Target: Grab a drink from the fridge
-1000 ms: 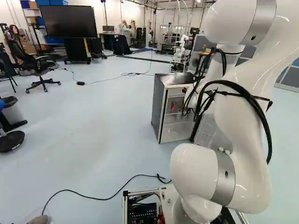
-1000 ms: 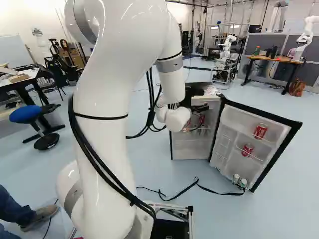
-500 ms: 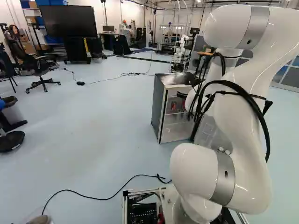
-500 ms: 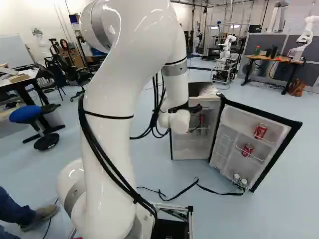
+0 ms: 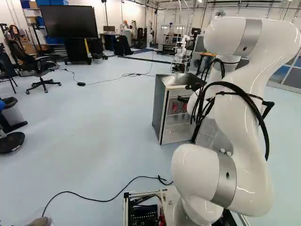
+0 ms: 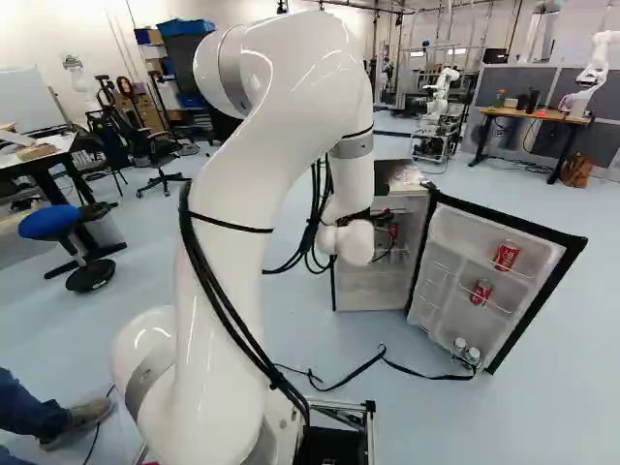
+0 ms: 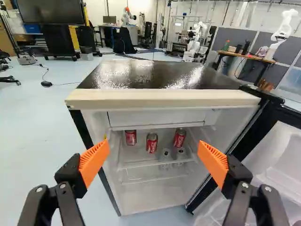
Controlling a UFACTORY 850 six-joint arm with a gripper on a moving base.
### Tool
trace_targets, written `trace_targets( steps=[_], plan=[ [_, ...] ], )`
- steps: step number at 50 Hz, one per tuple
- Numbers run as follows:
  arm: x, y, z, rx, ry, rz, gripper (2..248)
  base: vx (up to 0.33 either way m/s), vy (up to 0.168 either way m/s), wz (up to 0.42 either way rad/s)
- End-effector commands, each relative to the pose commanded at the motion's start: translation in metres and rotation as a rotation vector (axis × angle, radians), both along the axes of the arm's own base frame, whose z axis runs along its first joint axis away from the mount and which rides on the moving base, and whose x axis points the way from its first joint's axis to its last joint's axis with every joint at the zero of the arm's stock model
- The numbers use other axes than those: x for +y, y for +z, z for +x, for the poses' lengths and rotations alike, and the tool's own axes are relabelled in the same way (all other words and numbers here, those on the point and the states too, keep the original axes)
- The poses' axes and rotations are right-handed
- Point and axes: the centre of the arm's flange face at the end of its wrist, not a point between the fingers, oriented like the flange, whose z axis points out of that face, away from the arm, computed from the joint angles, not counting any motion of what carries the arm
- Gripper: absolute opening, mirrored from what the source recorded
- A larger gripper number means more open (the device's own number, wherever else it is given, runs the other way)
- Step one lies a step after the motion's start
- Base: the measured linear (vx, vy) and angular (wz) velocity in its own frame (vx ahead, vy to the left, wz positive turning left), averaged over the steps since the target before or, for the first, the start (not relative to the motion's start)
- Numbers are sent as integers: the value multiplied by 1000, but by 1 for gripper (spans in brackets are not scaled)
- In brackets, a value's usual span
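Facing the open fridge, the gripper has its fingers wide apart. Far ahead past one finger is a dark screen; ahead between both, three red cans stand inside, two pale containers nearer; beside the other, the swung-open door.

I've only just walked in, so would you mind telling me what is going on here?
The white arm is apparently going for a drink in the small fridge, whose door stands wide open. Its gripper is open, facing three red cans on the shelf inside, and holds nothing yet.
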Motion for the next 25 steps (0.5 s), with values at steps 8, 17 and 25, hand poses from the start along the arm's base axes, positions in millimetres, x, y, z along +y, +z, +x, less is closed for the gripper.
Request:
trace_targets(
  steps=[8,17,25],
  plan=[
    [-1,-10,1,13,0,7,247,0,0,0],
    [-1,-20,2,27,0,16,247,0,0,0],
    [-2,-30,2,39,-1,23,247,0,0,0]
  ],
)
